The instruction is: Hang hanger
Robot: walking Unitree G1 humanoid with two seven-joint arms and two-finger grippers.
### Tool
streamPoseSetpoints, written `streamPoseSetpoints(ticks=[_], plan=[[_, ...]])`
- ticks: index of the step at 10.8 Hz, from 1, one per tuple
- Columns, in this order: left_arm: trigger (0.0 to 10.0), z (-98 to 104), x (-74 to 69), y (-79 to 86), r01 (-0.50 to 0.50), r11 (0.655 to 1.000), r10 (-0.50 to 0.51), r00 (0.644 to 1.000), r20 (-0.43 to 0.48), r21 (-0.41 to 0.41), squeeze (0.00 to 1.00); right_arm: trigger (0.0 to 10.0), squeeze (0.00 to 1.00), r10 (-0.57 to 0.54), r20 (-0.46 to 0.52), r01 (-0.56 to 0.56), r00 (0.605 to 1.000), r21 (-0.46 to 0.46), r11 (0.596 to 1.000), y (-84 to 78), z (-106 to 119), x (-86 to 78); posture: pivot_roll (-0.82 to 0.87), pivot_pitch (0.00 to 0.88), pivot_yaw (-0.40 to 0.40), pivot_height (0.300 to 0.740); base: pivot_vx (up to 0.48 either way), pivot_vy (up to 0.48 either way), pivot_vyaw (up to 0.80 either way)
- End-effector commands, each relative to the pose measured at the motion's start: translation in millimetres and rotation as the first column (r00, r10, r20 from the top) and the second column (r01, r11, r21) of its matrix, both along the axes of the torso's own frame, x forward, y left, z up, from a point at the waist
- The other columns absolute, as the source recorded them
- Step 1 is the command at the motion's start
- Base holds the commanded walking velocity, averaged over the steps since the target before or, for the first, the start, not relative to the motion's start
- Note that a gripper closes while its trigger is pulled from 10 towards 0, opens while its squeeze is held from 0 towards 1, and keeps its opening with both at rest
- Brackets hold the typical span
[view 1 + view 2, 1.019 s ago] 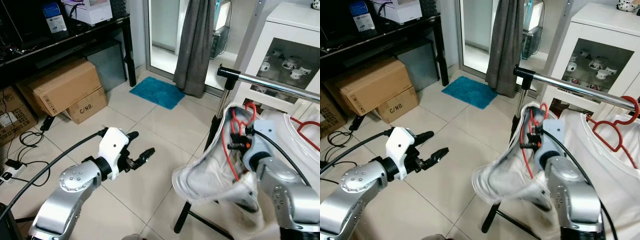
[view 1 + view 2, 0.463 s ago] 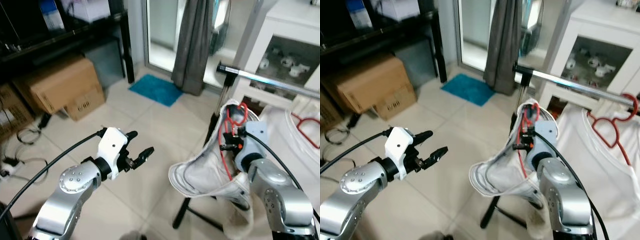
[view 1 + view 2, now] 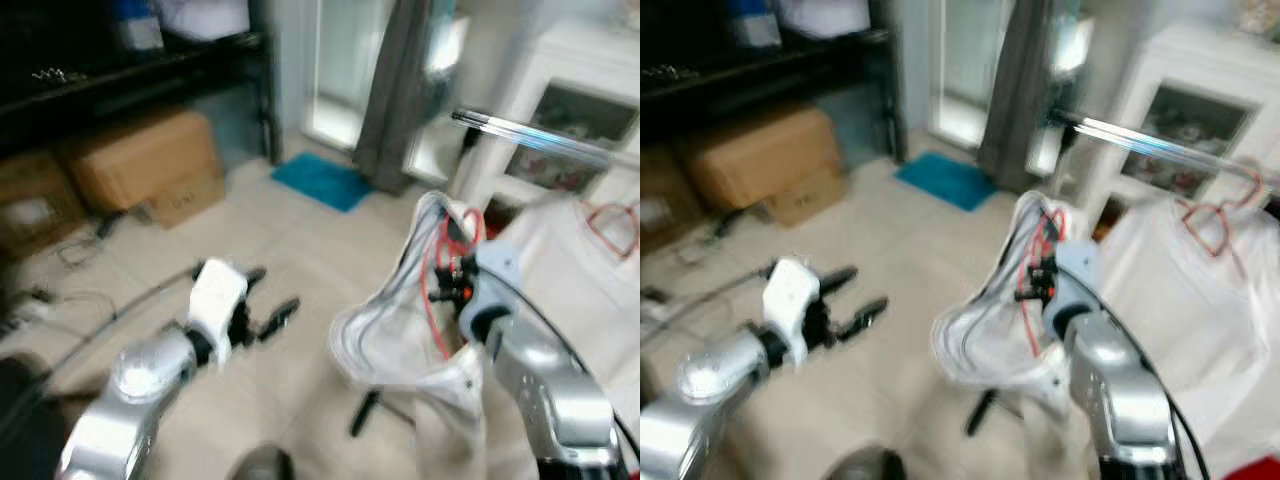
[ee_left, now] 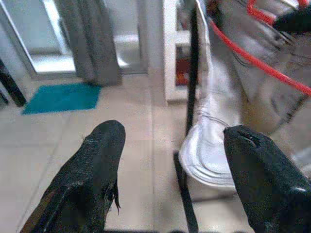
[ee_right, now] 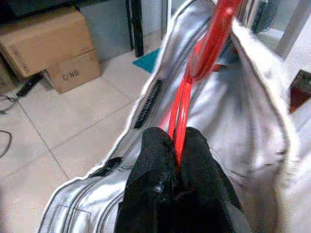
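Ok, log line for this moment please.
right gripper: shut on red plastic hanger with white garment | left gripper: open, idle | chrome rail: unreached

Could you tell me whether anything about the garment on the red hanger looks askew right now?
Yes. The white jacket sags in a bunched loop off the red hanger, not hanging straight. The right gripper pinches the hanger wire, which is not yet on the rail. The left gripper is open.

Red hanger (image 5: 194,82) – inside pale garment (image 5: 257,111) – pinched upright.
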State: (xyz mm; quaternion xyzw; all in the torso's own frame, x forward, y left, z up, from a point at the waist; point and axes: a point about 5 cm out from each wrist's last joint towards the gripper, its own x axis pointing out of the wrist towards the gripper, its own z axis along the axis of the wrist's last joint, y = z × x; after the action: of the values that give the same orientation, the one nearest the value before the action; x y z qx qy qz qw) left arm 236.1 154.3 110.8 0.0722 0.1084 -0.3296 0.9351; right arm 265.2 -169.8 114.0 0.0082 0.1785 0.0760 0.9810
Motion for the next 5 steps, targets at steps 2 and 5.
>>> streamPoseSetpoints(ticks=[2, 5], plan=[[10.0, 11.4, 8.8, 1.3, 0.009, 1.000, -0.011, 0.998, 0.056, 0.029, 0.00, 0.0, 0.00, 0.060, 0.078, -0.061, 0.995, 0.007, 0.998, 7.0, 15.8, 6.8, 0.10, 0.000, -0.023, 0.740, 0.000, 0.000, 0.00], [10.0, 15.5, 15.9, -0.1, 0.037, 0.999, -0.039, 0.997, 0.070, 0.036, 0.00, 0.0, 0.00, 0.070, 0.103, -0.072, 0.992, 0.017, 0.997, 9.0, 24.0, 9.4, 0.07, 0.000, 0.014, 0.740, 0.000, 0.000, 0.00]])
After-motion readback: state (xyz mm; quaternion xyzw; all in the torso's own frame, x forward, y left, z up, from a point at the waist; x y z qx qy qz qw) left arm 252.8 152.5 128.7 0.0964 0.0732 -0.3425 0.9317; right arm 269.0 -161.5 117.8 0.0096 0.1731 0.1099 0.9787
